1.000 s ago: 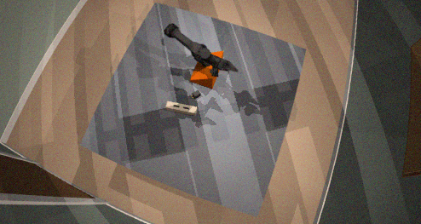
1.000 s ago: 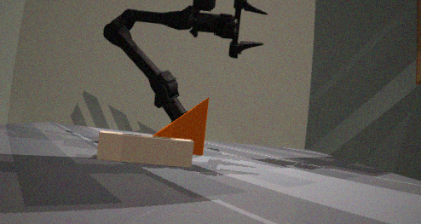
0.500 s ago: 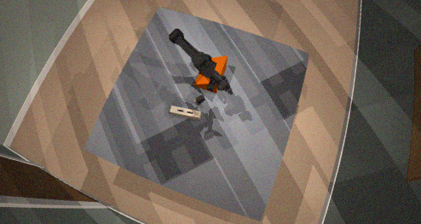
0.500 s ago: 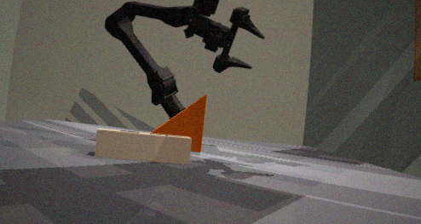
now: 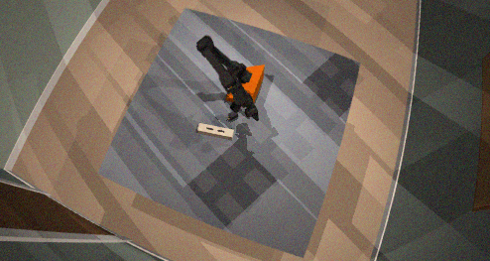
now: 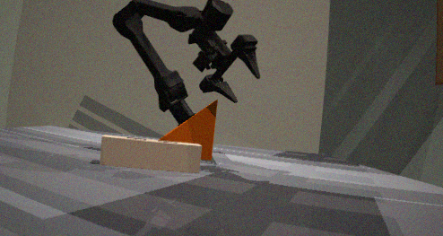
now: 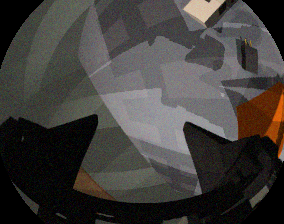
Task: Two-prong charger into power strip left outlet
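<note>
The cream power strip (image 5: 228, 133) (image 6: 150, 156) lies on the grey mat, its two dark outlets facing up in the top view; part of it shows at the top right of the wrist view (image 7: 199, 11). The dark charger (image 7: 250, 59) is on the mat between the strip and the orange wedge, its thin gold prongs showing at its top in the wrist view. In the top view I cannot clearly tell it from the dark finger; in the exterior view it is hidden. My gripper (image 5: 245, 116) (image 6: 247, 90) (image 7: 141, 123) is wide open and empty, tilted, above the mat.
An orange wedge (image 5: 257, 80) (image 6: 197, 135) (image 7: 263, 115) stands beneath the arm, behind the strip in the exterior view. The grey mat (image 5: 298, 223) lies on a wooden table (image 5: 347, 203). Shadows of the arm fall near the strip's right end in the top view.
</note>
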Robot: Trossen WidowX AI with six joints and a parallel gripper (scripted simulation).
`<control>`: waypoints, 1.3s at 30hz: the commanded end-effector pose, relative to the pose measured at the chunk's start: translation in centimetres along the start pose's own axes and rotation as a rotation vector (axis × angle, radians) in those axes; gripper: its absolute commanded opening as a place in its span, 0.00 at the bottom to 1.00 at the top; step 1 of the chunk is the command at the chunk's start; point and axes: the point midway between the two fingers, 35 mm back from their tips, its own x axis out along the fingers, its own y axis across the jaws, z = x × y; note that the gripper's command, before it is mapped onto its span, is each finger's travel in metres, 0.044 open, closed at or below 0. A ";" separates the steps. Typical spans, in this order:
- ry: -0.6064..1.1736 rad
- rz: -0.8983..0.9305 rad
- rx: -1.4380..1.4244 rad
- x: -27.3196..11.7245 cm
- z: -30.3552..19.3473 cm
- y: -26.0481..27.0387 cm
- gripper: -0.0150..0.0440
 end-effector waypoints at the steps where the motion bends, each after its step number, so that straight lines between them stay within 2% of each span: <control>1: -0.048 -0.089 -0.011 0.5 1.7 -1.6 1.00; 13: -0.155 -0.400 -0.063 0.9 6.6 -7.5 1.00; 25: -0.179 -0.716 -0.149 -0.3 10.0 -13.1 1.00; 39: -0.178 -0.732 -0.154 0.7 10.4 -14.2 1.00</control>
